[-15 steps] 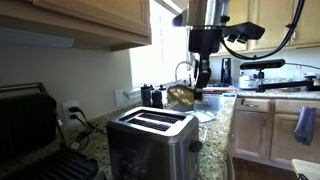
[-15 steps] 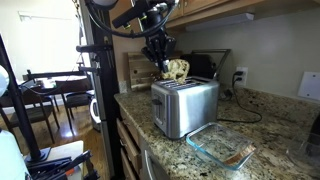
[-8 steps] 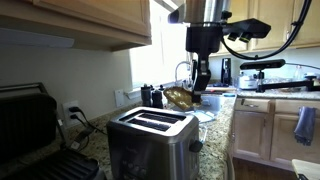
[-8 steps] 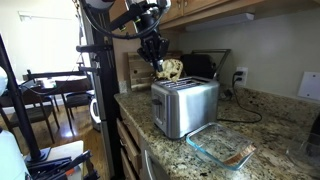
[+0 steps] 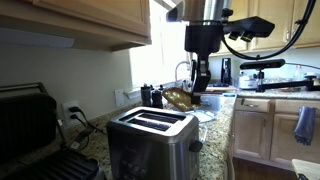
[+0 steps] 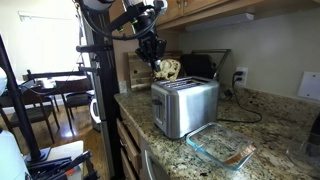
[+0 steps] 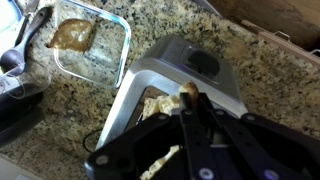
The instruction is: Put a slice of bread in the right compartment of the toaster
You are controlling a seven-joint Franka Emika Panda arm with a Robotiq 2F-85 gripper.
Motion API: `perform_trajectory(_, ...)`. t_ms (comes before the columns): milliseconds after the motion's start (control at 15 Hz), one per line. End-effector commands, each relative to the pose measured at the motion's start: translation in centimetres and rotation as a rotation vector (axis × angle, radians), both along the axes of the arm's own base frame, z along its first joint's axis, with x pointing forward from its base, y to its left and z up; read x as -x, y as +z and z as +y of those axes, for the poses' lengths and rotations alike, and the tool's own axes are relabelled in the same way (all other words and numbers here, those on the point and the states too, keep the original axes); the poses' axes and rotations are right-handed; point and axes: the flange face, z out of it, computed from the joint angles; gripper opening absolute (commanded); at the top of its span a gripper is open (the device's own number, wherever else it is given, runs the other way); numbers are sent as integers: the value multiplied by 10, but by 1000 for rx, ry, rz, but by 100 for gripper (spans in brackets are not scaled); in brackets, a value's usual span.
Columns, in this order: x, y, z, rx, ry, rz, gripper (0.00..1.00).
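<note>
Standing nearest: glass dish (image 6: 222,147) on the granite counter (image 6: 275,125), just beside the toaster and outside this step.
Toaster: toaster (image 6: 186,106) sits upright on the counter. Both long slots (image 5: 152,121) look dark and empty in an exterior view.
Tool state: gripper (image 6: 157,60) has its fingers clamped on one edge of the bread slice (image 6: 172,70). The rest of the slice hangs free to one side.
Bread position: above the toaster's far end and apart from it, in neither slot.
Risk, wrong slot: the slots lie close and parallel, so a small sideways error on descent puts the slice in the left compartment.
Risk, jam: the slice looks uneven and hangs tilted. If its lower edge is not lined up with the slot, it likely catches the rim and folds or tears.
Risk, drop: an edge-only hold on soft bread may slip, letting the slice fall on the toaster top or the counter.
Risk, contact: descending too low could set the fingers against the silver top and shift the toaster.
Farthest: wall outlet (image 6: 241,75) behind the toaster. A shifted toaster would pull on its cord.
</note>
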Motion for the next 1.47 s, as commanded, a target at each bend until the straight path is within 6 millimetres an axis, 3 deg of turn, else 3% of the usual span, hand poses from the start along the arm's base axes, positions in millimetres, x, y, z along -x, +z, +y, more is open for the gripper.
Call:
perform_trajectory(0,2,7,-4,10,-33,-6,5)
perform_trajectory(400,-11,10,-11,0,-48,-12,5)
perform_trajectory(1400,-43,-2,-4,0,-71,23,5)
